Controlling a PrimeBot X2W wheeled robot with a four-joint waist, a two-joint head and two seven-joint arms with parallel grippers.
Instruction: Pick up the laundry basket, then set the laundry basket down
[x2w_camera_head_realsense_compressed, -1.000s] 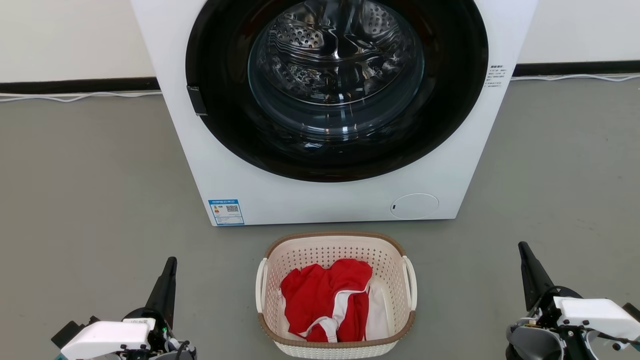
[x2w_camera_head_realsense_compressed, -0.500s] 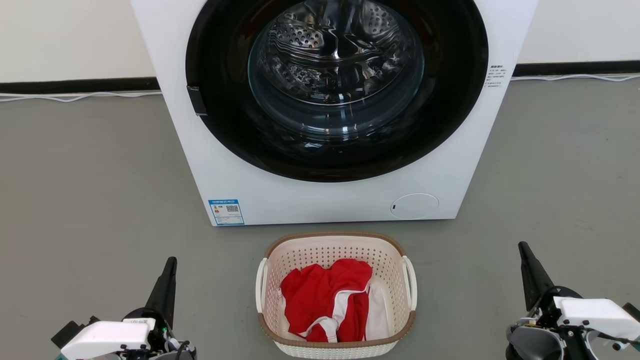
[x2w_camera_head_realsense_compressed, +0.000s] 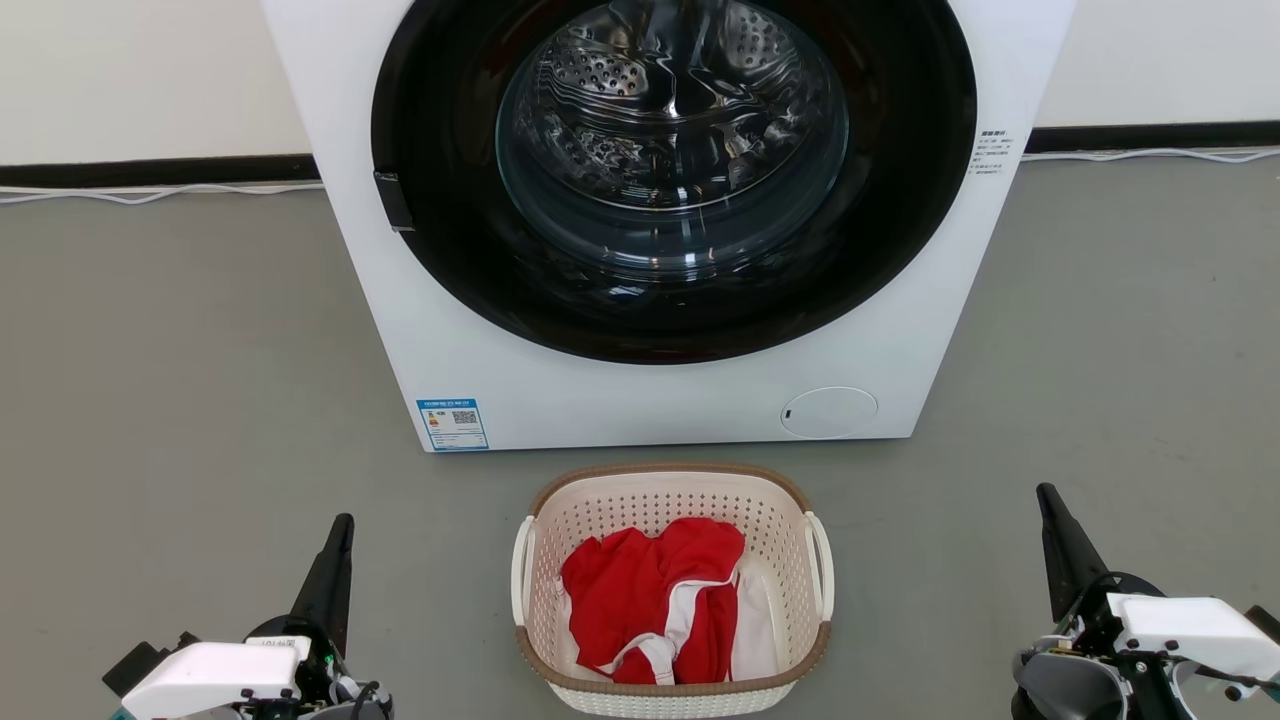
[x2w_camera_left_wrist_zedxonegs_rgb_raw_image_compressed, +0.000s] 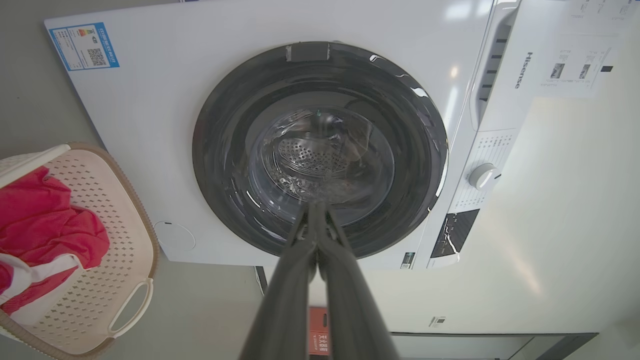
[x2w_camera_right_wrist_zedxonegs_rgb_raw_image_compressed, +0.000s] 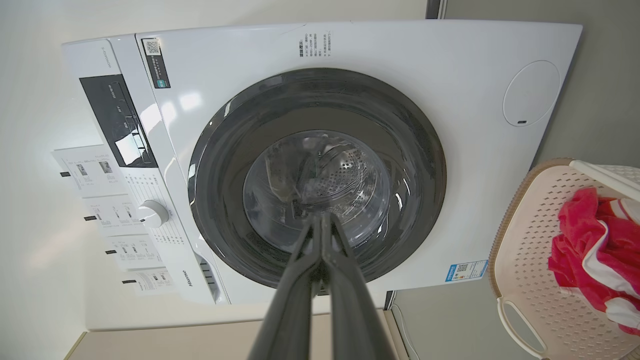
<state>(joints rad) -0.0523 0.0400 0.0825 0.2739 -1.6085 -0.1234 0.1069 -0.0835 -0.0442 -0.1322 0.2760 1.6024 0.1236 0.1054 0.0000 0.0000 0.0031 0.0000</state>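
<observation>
Head view: left gripper (x2w_camera_head_realsense_compressed: 342, 528) at lower left, fingers pressed together, empty. Between the grippers, basket (x2w_camera_head_realsense_compressed: 668, 469) sits on floor (x2w_camera_head_realsense_compressed: 200, 400), apart from both, just before washer (x2w_camera_head_realsense_compressed: 640, 405), red cloth (x2w_camera_head_realsense_compressed: 640, 590) inside. At lower right, right gripper (x2w_camera_head_realsense_compressed: 1047, 497) likewise closed, empty.

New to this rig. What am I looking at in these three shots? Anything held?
This is a wheeled robot with two arms. The wide shot is from its head camera, looking down at a grey floor. The other two are from wrist cameras, each looking along that arm's dark fingers. On the floor stands a white front-loading washing machine; before it, a cream perforated plastic laundry basket with brown rim, holding red-and-white clothing. The left gripper and right gripper flank the basket, both shut, empty, touching nothing.
</observation>
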